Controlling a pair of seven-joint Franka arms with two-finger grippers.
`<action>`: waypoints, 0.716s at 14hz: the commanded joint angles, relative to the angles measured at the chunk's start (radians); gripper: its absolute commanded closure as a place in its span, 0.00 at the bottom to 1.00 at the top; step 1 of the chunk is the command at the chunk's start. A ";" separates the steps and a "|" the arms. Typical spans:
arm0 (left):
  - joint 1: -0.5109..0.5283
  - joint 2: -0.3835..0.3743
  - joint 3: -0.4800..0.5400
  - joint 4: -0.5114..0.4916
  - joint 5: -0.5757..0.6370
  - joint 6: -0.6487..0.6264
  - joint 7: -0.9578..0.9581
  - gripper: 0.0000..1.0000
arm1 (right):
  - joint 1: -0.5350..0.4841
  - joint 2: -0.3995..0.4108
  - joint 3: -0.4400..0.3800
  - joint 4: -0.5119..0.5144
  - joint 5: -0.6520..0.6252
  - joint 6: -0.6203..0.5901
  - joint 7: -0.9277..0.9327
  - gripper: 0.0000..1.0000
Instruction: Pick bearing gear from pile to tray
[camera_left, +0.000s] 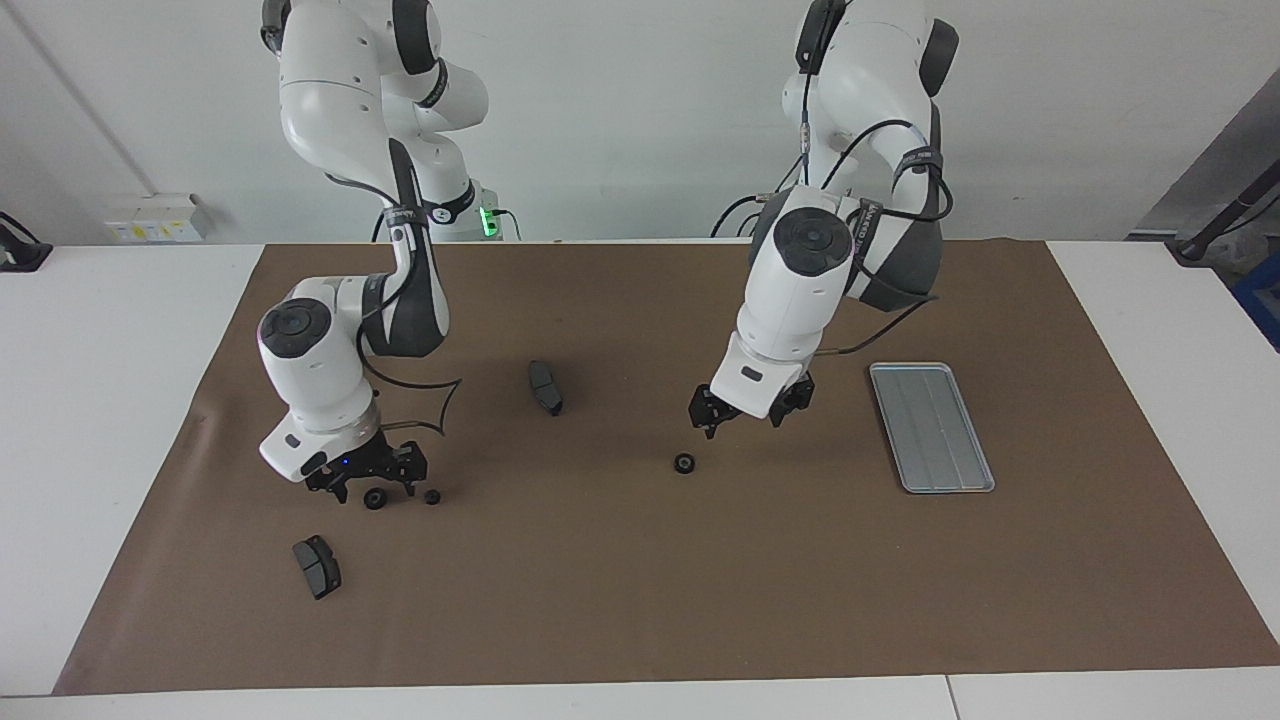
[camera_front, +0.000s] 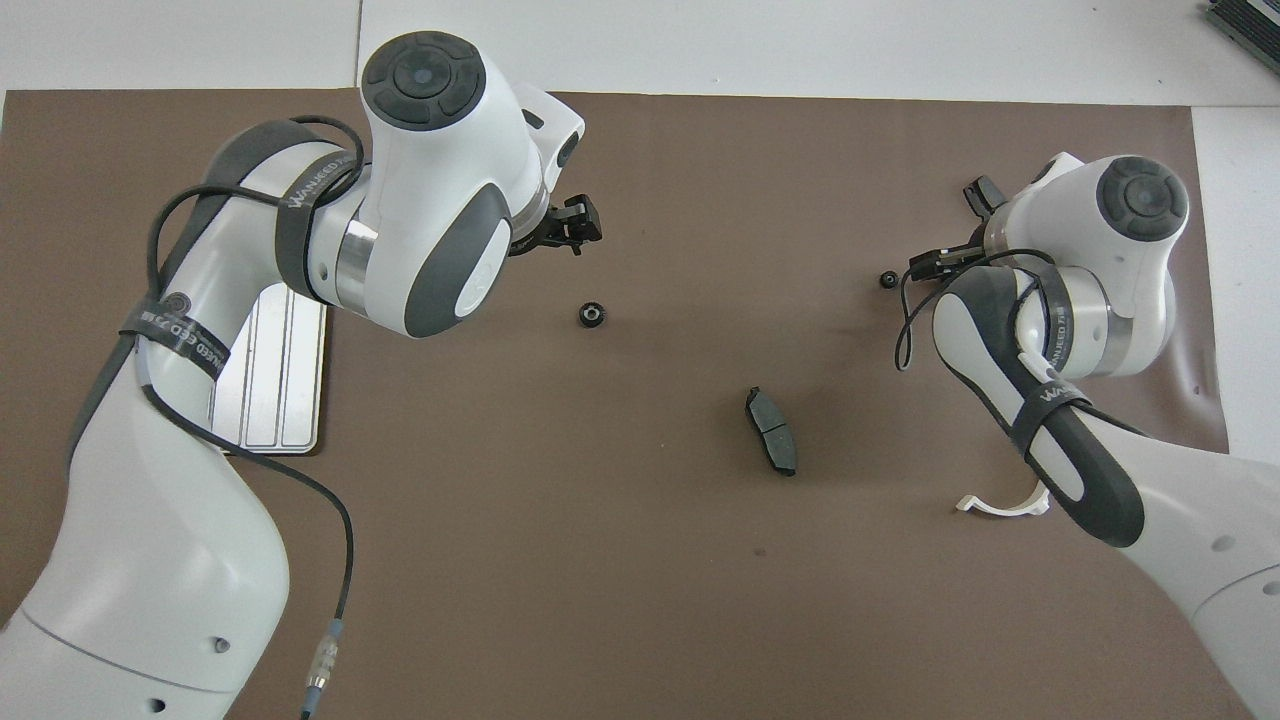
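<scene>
The pile is scattered over the brown mat. One small black gear (camera_left: 375, 498) lies on the mat between the fingers of my right gripper (camera_left: 372, 485), which is low over it and open. A second gear (camera_left: 432, 495) lies just beside it and also shows in the overhead view (camera_front: 886, 280). A third gear (camera_left: 684, 463) lies alone mid-mat, also seen in the overhead view (camera_front: 591, 316). My left gripper (camera_left: 750, 410) hangs open and empty above the mat close to that gear. The silvery tray (camera_left: 930, 427) lies at the left arm's end, with nothing on it.
One dark brake pad (camera_left: 317, 566) lies farther from the robots than the right gripper. Another brake pad (camera_left: 545, 387) lies mid-mat. A white curved bracket (camera_front: 1000, 505) lies by the right arm, partly hidden under it. The left arm covers part of the tray (camera_front: 270, 390) from overhead.
</scene>
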 joint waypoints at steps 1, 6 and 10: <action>-0.031 0.036 0.016 0.001 0.023 0.059 -0.033 0.00 | -0.009 -0.026 0.017 -0.065 -0.001 0.028 -0.034 0.00; -0.042 0.029 0.014 -0.129 0.052 0.226 -0.033 0.00 | -0.018 -0.020 0.017 -0.069 0.000 0.070 -0.046 0.00; -0.051 -0.005 0.014 -0.251 0.054 0.314 -0.033 0.00 | -0.024 -0.013 0.017 -0.068 0.085 0.090 -0.052 0.01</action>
